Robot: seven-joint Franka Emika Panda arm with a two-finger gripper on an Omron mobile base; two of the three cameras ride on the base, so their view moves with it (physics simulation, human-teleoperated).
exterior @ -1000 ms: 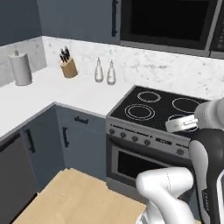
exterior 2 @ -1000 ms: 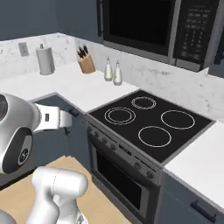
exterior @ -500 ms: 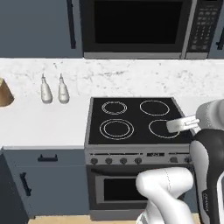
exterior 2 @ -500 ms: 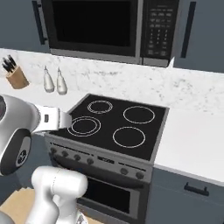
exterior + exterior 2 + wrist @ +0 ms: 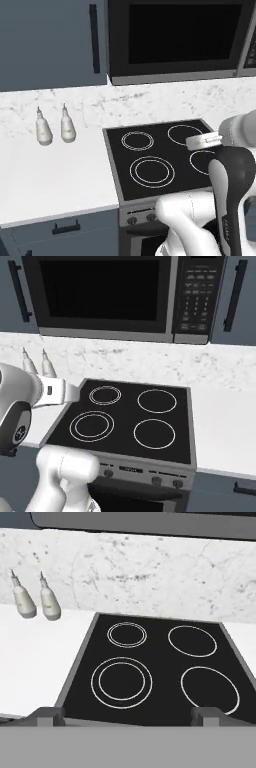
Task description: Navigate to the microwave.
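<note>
The microwave hung right above the stove. The gripper fingers stood wide apart, holding nothing.

base driven closer, microwave nearer, larger

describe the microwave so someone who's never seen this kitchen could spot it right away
Start at the black cooktop with its four white ring burners, set in the white counter, and look straight up past the marbled backsplash. The microwave hangs there between dark blue cabinets. Unlike the flat cooktop, it is a wide box with a dark glass door and a button panel on its right.
</note>
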